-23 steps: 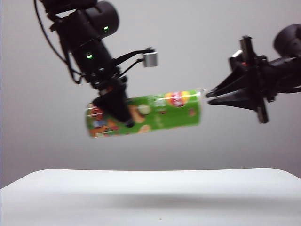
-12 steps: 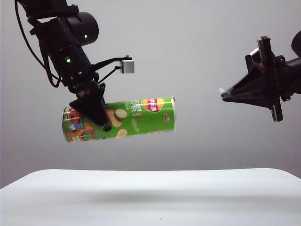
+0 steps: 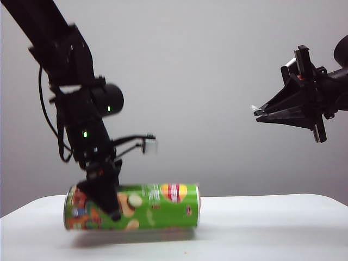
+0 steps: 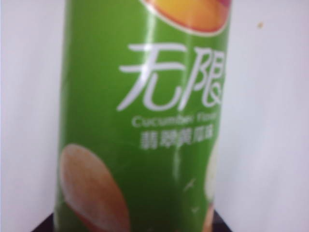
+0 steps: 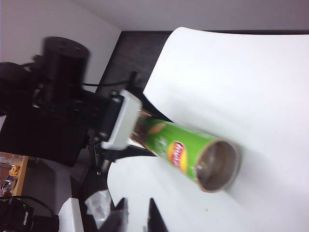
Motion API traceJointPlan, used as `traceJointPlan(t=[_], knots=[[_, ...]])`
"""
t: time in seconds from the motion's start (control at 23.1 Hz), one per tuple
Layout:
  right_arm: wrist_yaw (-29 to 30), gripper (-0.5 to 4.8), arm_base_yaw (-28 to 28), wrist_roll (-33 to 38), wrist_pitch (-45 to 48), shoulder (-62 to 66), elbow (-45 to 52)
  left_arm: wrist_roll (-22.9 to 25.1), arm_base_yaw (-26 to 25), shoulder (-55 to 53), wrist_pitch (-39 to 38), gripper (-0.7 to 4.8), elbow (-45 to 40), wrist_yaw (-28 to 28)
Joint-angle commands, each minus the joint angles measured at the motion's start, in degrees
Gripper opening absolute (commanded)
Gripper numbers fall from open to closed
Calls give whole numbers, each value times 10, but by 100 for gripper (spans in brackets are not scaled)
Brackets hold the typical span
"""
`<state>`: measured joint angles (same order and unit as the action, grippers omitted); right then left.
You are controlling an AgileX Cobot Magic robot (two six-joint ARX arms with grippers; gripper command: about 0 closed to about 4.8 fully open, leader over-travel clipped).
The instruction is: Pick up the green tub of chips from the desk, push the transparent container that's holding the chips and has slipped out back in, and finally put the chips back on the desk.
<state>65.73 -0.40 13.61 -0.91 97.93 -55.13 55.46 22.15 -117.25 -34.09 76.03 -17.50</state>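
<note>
Left gripper [image 3: 103, 198] clamping glossy cylindrical green tub of chips [image 3: 155, 206], right gripper [image 3: 255, 112] aloft

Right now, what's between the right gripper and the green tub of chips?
Nothing: in the exterior view, only bare wall separates the right gripper from the green tub of chips.

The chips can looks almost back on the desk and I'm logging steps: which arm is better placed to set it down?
Left. The left gripper is clamped around the chips can, just above the desk. The right gripper hangs high, apart from it, holding nothing.
</note>
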Motion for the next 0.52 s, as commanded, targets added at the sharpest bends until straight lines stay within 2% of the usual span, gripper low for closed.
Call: traceJointPlan(t=[0.04, 0.17, 0.22, 0.26, 0.3, 0.52], knots=[[5, 53, 0, -4, 3, -2, -1, 1, 0, -31, 14, 277, 1, -6], [4, 53, 0, -11, 2, -2, -1, 1, 0, -44, 23, 279, 1, -3], [3, 53, 0, -19, -2, -2, -1, 1, 0, -44, 25, 306, 1, -4], [1, 53, 0, -19, -3, -2, -1, -1, 0, -43, 29, 377, 1, -7], [-4, 53, 0, -25, -4, -2, -1, -2, 0, -43, 29, 479, 2, -7], [-14, 53, 0, -32, -6, -2, -1, -53, 0, -33, 41, 479, 2, 0]])
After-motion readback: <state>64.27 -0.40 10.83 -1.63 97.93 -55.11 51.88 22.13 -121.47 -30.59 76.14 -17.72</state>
